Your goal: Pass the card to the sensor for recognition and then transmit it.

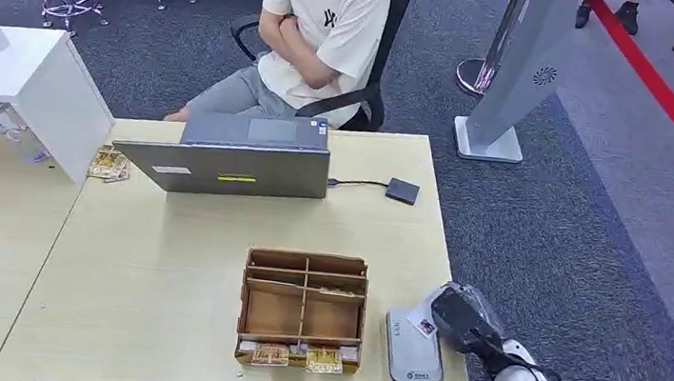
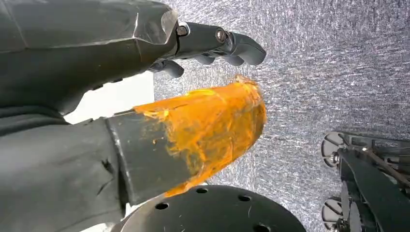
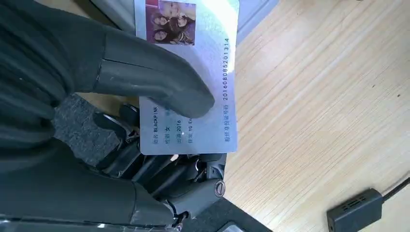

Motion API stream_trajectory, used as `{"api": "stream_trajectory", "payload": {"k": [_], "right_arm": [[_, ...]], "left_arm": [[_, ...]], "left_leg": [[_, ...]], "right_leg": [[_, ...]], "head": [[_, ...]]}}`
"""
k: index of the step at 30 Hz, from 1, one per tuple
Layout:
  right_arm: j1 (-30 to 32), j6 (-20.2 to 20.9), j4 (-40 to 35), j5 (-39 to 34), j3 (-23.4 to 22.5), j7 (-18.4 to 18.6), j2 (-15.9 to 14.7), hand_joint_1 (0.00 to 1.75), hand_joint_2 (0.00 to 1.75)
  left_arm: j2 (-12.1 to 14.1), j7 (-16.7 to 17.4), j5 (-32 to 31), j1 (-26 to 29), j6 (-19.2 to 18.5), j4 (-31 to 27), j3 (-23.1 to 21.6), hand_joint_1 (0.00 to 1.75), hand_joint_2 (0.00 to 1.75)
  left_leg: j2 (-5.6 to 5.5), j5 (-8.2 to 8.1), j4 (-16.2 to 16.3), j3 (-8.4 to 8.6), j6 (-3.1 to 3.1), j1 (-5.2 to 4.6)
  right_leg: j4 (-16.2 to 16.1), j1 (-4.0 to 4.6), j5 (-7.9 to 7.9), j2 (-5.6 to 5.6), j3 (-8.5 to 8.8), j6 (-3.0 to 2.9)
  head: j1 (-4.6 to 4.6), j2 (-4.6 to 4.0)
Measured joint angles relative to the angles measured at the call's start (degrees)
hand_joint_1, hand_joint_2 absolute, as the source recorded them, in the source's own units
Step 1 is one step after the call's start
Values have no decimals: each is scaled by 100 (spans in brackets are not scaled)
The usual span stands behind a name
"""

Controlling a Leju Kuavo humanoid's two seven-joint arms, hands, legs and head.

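Note:
My right hand [image 1: 460, 322] hovers at the table's front right corner, over the far end of the flat grey card sensor [image 1: 412, 357]. It pinches a pale ID card [image 1: 422, 327] between thumb and fingers. In the right wrist view the card [image 3: 203, 72] shows a photo and printed text, with the thumb [image 3: 154, 82] pressed across its face. The sensor's grey edge [image 3: 254, 14] lies just beyond the card. My left hand [image 2: 159, 130], its thumb wrapped in orange tape, hangs over the grey carpet with fingers apart and nothing in it.
A wooden divided box [image 1: 303, 309] with cards along its front stands left of the sensor. Behind it are a grey laptop [image 1: 236, 162] and a small black cabled device [image 1: 401, 190]. A person [image 1: 317, 35] sits across the table. A white cabinet [image 1: 29, 88] stands at the left.

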Motion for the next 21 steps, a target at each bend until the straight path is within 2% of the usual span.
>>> {"api": "stream_trajectory", "payload": {"k": [8,13,21], "right_arm": [[45,-105,-287,-254,-11,-85,74,175,175],[79,-332,-914,-415,-219,-168,357,175,175],[224,-627,-2331,-706,-675,-457,998,175,175]], "left_arm": [[-2,-2,17,0,4,0,0,0,0],[-42,0,9,1,7,0,-2,0,0],[-116,22,-135,0,7,0,-2,0,0]], "left_leg": [[-1,2,0,-3,3,0],[-3,2,0,-7,2,0],[-3,2,0,-11,3,-1]], "right_leg": [[0,0,0,-1,-2,0],[0,0,0,-2,-5,0],[0,-1,0,-2,-10,0]], "head": [[2,0],[0,0],[2,0]]}}
